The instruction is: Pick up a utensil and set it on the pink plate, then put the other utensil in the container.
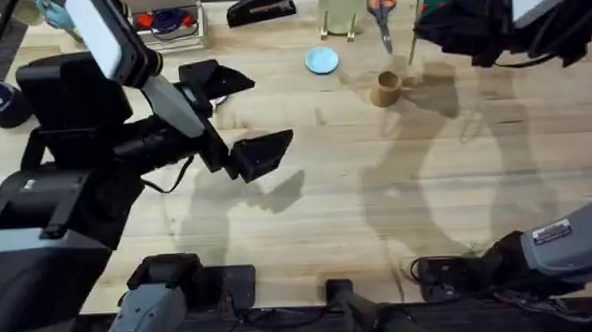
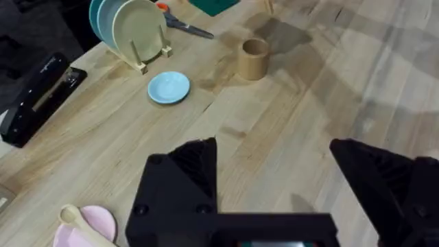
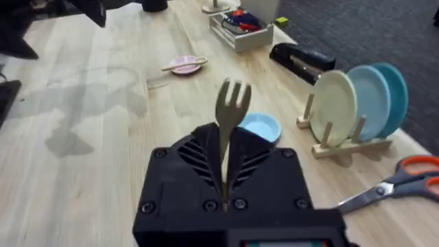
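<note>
Two robot arms work over a pale wooden tabletop (image 1: 358,213). Nearest the arms' bases, the front half of the tabletop is bare apart from cast shadows. Toward the left side, the left gripper (image 1: 236,119) hangs above the wood with its fingers spread wide and nothing between them. Its wrist view shows the pink plate (image 2: 89,228) just below it, with the wooden spoon (image 2: 75,221) lying across the plate, so the first half of the task looks done and this arm is likely clear of the way. Farther back, right of centre, the small brown cup (image 1: 387,87) stands upright and open-topped, with a light blue plate (image 1: 321,60) lying flat just to its left. Above the far right corner, the right gripper (image 3: 224,180) is closed on the handle of the wooden fork (image 3: 228,120), tines pointing away from the wrist; the fork appears held upright so its handle can be lowered into the cup, which is near but not yet under it. Along the far edge stand a plate rack (image 1: 341,12), scissors (image 1: 382,12) and a black stapler (image 1: 261,5).
</note>
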Available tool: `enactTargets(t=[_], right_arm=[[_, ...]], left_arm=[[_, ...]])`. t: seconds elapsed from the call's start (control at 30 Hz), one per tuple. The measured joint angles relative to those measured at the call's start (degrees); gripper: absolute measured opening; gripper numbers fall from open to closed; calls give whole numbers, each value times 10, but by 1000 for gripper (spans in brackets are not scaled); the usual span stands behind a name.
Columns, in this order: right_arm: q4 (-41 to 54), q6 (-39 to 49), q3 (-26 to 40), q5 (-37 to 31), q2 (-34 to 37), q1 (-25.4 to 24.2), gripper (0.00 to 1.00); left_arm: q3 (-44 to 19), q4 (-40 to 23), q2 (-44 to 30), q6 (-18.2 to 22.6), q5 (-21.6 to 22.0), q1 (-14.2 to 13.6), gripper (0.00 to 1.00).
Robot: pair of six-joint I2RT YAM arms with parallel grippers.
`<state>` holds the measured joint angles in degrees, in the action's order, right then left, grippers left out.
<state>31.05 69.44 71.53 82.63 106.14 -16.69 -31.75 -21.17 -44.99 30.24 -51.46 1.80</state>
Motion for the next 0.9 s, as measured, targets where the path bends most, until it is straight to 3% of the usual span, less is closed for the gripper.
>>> enactTargets(t=[0.9], right_arm=[[-70,18,1,1,119,33,29]], left_arm=[[0,0,0,0,0,0,993]])
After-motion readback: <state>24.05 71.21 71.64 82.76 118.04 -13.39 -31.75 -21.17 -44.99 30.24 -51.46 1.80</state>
